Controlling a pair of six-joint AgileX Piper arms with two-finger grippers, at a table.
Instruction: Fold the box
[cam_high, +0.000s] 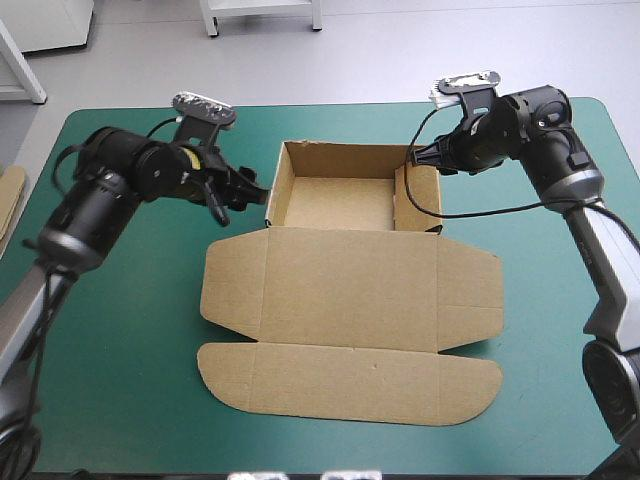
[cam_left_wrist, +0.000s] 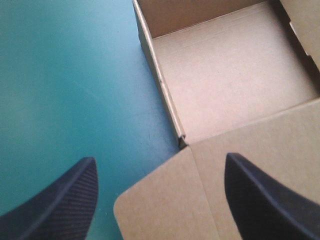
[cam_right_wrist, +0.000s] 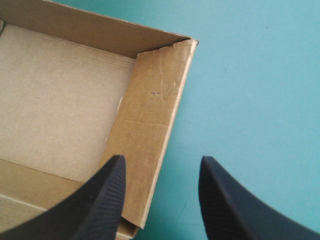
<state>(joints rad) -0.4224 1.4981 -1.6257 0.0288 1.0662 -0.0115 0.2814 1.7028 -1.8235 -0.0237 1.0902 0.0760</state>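
One brown box (cam_high: 350, 290) lies mid-tabletop (cam_high: 120, 350), with its open tray toward the far edge and its lid flat toward the near one. Two tools, both with fingers apart: the left tool (cam_high: 252, 190) is just beside the tray's left wall, and the right tool (cam_high: 424, 158) is over its right wall. Teal-green shows on every side. More board (cam_high: 10, 195) sits at the left edge.
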